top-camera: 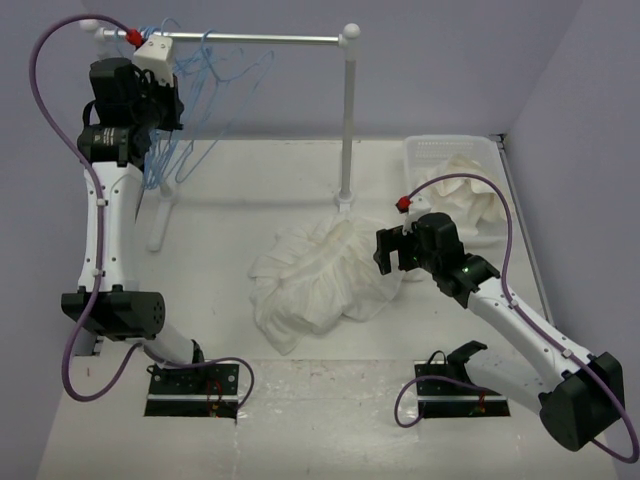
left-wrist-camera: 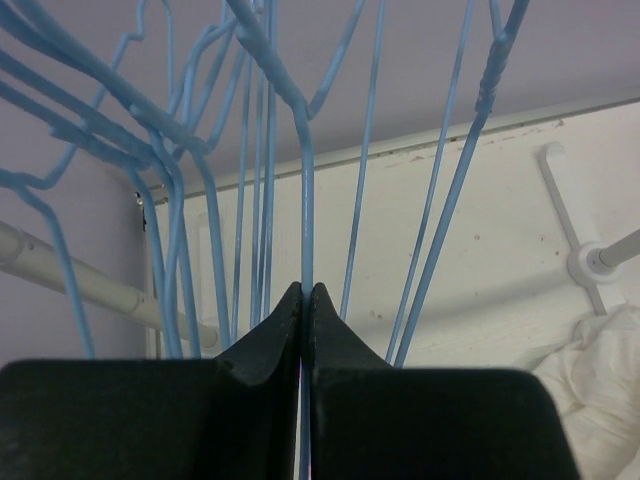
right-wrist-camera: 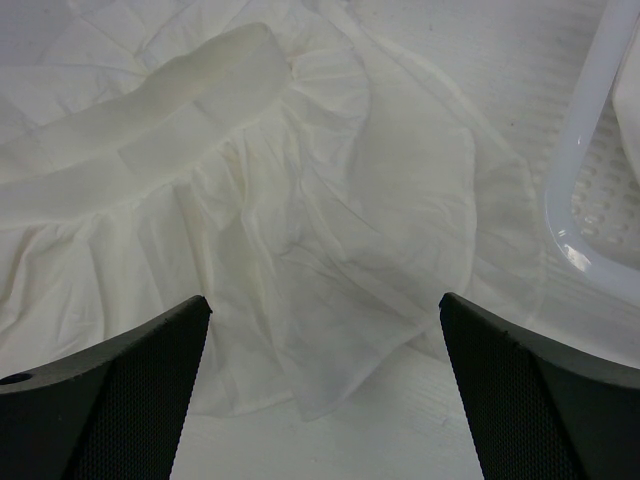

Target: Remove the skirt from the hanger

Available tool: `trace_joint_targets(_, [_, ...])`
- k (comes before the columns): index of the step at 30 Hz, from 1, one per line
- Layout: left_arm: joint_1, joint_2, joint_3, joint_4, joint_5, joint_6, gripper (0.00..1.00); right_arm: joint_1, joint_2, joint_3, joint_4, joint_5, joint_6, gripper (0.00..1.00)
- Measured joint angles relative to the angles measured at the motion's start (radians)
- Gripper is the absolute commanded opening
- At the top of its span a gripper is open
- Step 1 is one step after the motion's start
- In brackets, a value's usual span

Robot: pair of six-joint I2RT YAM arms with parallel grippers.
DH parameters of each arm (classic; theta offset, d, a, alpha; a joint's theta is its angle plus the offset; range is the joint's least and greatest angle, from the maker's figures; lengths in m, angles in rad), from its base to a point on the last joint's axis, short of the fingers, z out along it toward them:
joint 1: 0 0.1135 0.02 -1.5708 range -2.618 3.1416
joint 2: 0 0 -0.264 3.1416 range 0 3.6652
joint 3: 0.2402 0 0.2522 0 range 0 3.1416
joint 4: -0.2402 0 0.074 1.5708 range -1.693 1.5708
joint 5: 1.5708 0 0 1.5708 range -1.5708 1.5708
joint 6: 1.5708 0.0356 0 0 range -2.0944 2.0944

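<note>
Skirt (top-camera: 325, 280) is lying heaped mid-desk (top-camera: 240, 200), already off the hanger (left-wrist-camera: 307, 210) by the look of it, so I'm reading this as the tail end. Left hand (left-wrist-camera: 307, 292) is clenching that blue wire up by the rail (top-camera: 250, 40), among other hangers alike. Right hand (right-wrist-camera: 325, 299) is hovering released over the skirt, gripping nothing. Next, I'm guessing: left is needing to seat the hook, let go, and back out without snagging neighbours. Basket (top-camera: 430, 150) far right is holding a creamier cloth (top-camera: 465, 200); skirt is lying near it, outside.
</note>
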Motion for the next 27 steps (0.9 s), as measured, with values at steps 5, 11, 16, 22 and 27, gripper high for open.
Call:
trace_joint_targets(5, [-0.012,0.021,-0.006,-0.001,-0.027,0.002,0.2,0.0,0.0,0.0,0.0,0.0,0.0,0.99])
trace_joint_targets(11, [-0.012,0.016,-0.013,-0.001,-0.053,-0.005,0.96,0.0,0.0,0.0,0.0,0.0,0.0,0.99])
trace_joint_targets(16, [-0.012,-0.031,-0.013,-0.008,-0.054,-0.032,1.0,0.0,-0.006,0.0,-0.001,0.0,0.0,0.99])
trace_joint_targets(22, [-0.012,-0.192,-0.013,-0.008,-0.06,-0.098,1.0,0.0,-0.032,0.0,-0.005,0.0,0.001,0.99])
trace_joint_targets(27, [-0.012,-0.345,-0.009,-0.006,-0.163,-0.195,1.0,0.0,-0.079,0.0,-0.006,-0.005,0.009,0.99])
